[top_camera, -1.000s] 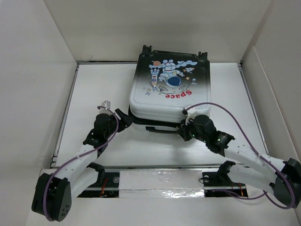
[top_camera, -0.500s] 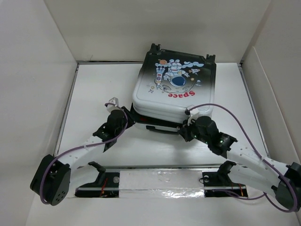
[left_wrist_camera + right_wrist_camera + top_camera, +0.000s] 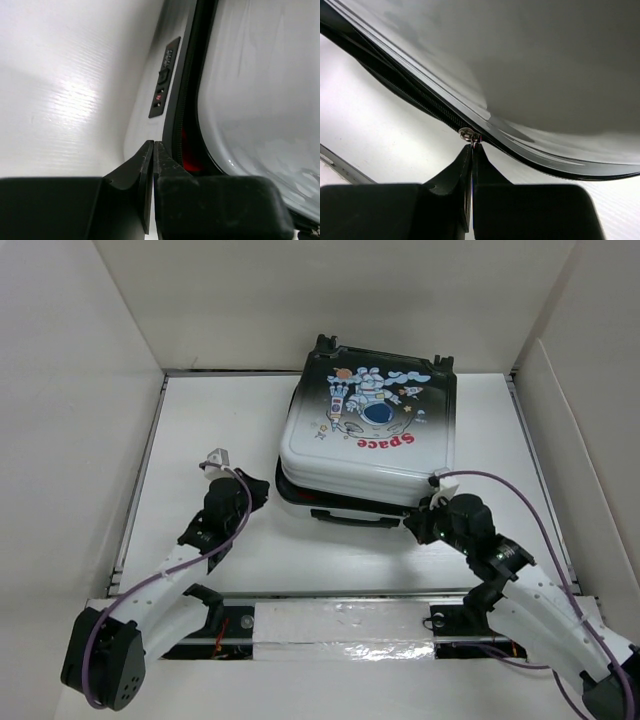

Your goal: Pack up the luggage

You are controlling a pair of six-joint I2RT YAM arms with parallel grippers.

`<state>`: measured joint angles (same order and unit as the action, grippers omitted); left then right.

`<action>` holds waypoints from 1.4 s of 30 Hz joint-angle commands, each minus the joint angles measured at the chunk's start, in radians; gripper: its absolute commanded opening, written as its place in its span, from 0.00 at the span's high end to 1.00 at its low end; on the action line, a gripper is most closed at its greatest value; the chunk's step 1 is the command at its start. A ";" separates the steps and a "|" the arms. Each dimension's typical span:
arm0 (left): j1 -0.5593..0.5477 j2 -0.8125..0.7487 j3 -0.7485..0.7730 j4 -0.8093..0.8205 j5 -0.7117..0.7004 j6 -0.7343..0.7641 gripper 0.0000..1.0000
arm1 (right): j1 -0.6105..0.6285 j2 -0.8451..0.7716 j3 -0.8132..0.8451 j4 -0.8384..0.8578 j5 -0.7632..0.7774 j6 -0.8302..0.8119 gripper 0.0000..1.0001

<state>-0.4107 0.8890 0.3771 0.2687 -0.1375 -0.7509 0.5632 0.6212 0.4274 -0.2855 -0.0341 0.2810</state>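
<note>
The luggage (image 3: 370, 430), glossy black fading to white with an astronaut and red "Space" print, lies flat at the back middle of the table, its lid down. My right gripper (image 3: 420, 524) is at its near right corner, shut on the metal zipper pull (image 3: 468, 134) on the black zipper track below the shell (image 3: 545, 65). My left gripper (image 3: 260, 494) is shut with nothing seen between its fingers, just off the near left corner. In the left wrist view the gripper (image 3: 153, 145) lies beside the shell (image 3: 250, 90), and something red (image 3: 189, 157) shows in the seam.
A small combination lock (image 3: 165, 77) sits on the luggage's side. The black carry handle (image 3: 345, 515) faces the arms. White walls enclose the table on three sides, and a taped rail (image 3: 345, 625) runs along the near edge.
The left gripper has shut and drawn back a little from the luggage's corner. The right gripper has slid rightward along the front edge with the zipper pull. The luggage shifted slightly right.
</note>
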 commanded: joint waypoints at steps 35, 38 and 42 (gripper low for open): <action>-0.156 0.003 -0.063 0.143 -0.047 -0.179 0.45 | 0.756 0.905 0.617 0.563 -0.069 -0.082 1.00; -0.106 -0.077 -0.028 0.078 -0.051 -0.169 0.38 | 0.756 0.676 0.451 0.546 -0.046 -0.036 1.00; -0.096 -0.033 0.026 0.086 -0.042 -0.166 0.38 | 0.756 0.359 0.208 0.398 -0.012 0.026 1.00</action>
<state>-0.5098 0.8200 0.3370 0.3611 -0.2382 -0.9100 1.2903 1.2083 0.6895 -0.0032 0.1513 0.1593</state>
